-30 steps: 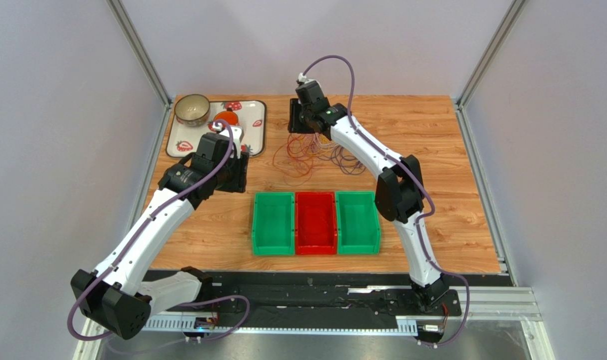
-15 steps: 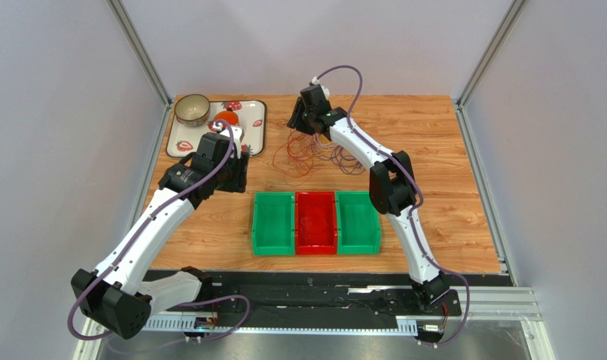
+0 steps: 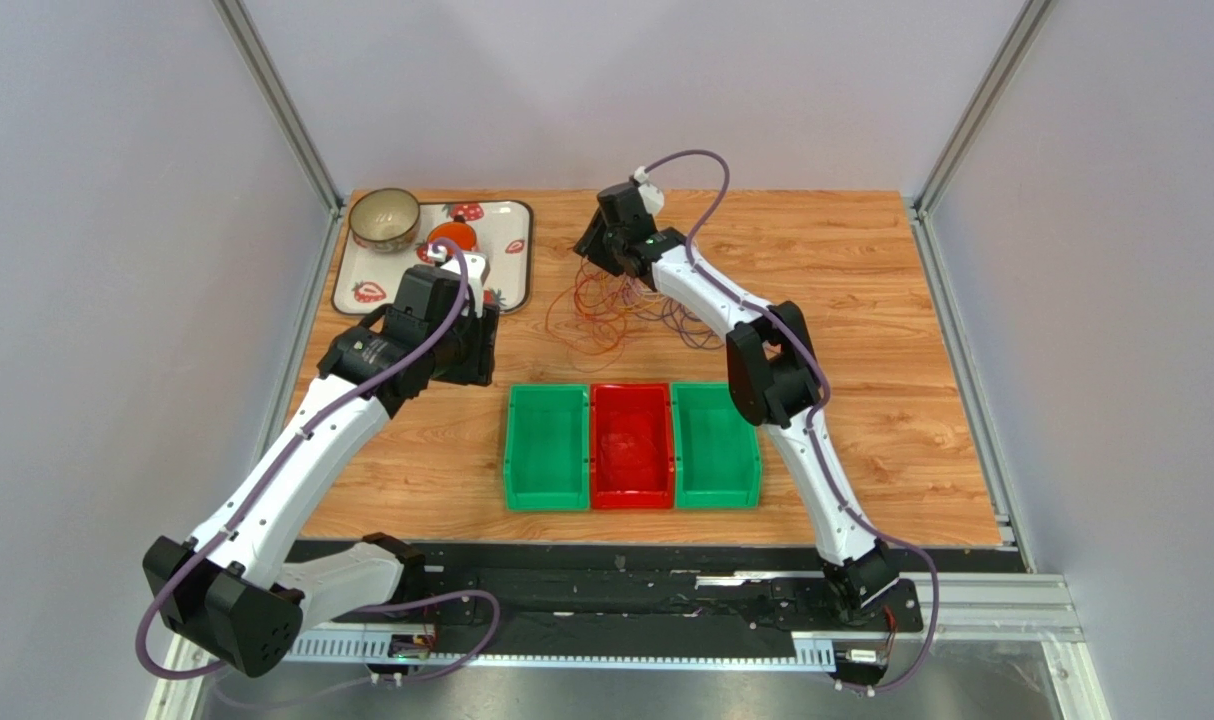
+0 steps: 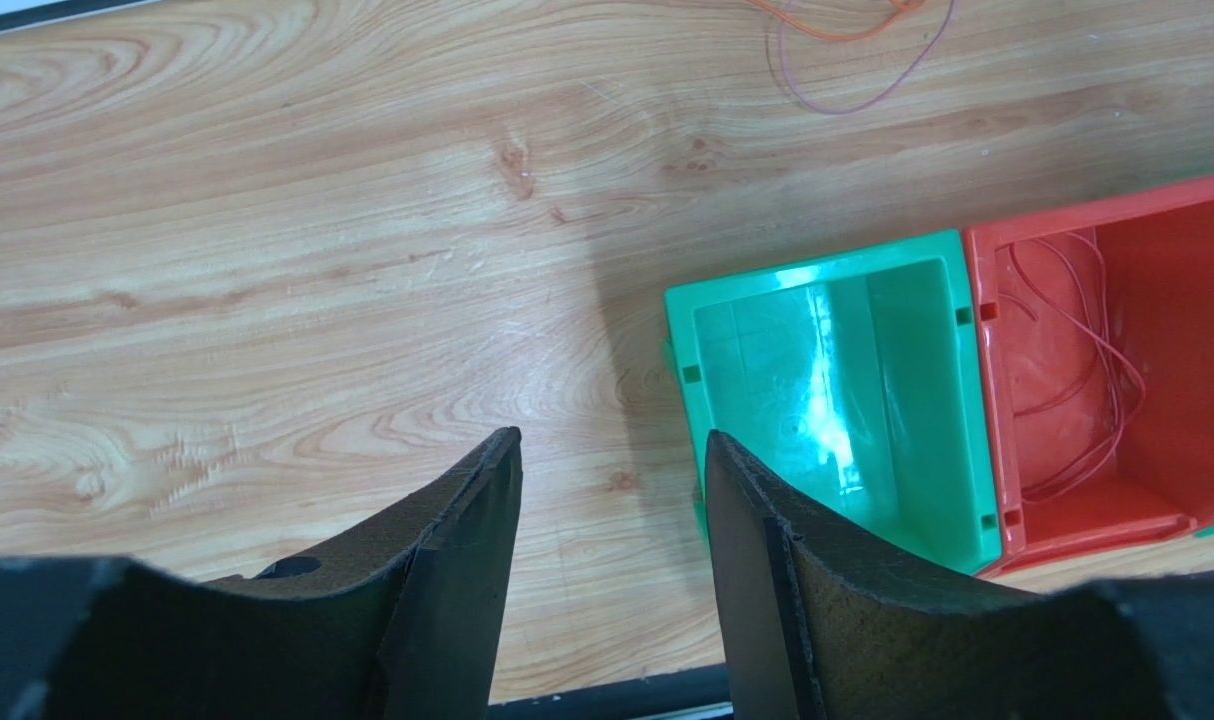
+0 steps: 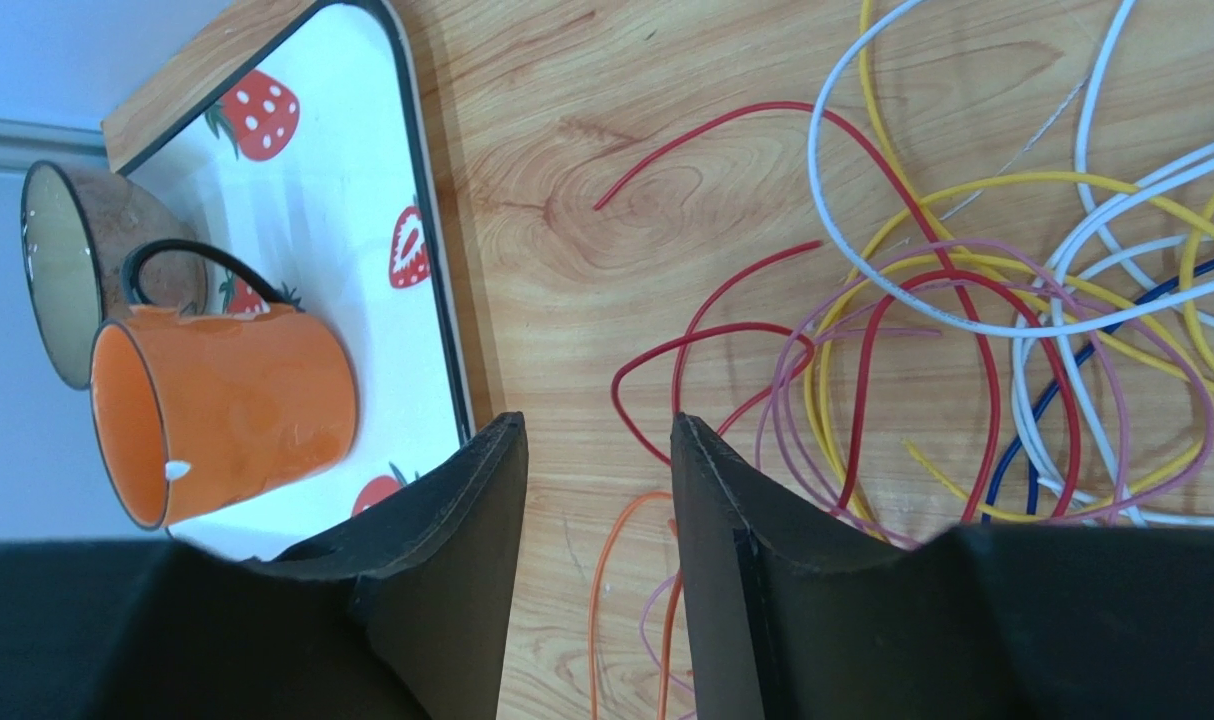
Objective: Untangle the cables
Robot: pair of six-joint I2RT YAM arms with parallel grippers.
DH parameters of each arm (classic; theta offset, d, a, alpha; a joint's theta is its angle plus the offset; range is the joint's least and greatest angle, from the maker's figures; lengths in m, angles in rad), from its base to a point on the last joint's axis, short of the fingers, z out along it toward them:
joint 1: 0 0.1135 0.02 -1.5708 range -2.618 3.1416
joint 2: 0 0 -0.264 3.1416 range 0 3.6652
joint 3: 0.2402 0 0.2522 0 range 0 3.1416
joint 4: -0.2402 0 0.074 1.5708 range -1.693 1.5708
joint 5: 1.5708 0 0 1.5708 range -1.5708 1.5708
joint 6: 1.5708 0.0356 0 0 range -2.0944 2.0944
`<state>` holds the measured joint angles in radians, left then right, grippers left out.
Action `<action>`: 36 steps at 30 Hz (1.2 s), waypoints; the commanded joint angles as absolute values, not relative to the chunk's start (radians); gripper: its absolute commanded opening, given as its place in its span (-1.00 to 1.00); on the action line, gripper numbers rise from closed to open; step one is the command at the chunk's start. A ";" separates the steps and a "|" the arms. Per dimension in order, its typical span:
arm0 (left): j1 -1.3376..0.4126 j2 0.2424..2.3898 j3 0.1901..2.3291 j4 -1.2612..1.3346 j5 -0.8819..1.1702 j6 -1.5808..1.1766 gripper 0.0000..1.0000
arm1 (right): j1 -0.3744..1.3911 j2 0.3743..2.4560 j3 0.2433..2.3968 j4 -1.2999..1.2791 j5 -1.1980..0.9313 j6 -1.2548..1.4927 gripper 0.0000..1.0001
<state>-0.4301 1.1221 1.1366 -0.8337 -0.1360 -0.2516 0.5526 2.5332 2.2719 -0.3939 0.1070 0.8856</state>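
As it stands, right gripper (image 5: 591,435) is spread and empty, low over the table (image 4: 268,225). Bare wood shows in the gap, plus an orange and a pink strand lying flat, not pinched. It sits at the tray-side edge of the cables (image 5: 1019,330), a loose tangle of red, yellow, white, pink, blue and orange loops on the wood at mid-back of the table. Tray (image 5: 343,195) is just on the other side of the fingers, carrying an orange mug (image 5: 238,405) and a bowl (image 5: 57,285).

Left gripper (image 4: 609,450) is also spread and empty, over bare wood beside the green bin (image 4: 809,270). Red bin (image 4: 1109,213) touches that one and has a few red wires (image 4: 1079,375) inside. Second green bin (image 3: 714,443) sits on the red one's far side.
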 commanded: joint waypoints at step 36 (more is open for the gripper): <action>-0.426 1.103 1.138 -0.824 -0.160 -0.230 0.14 | 0.552 2.168 2.229 -0.121 -0.150 0.867 -1.00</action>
<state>-0.4301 1.1259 1.1366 -0.8337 -0.1417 -0.2512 0.5526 2.3371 2.2169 -0.2260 -0.0273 0.9218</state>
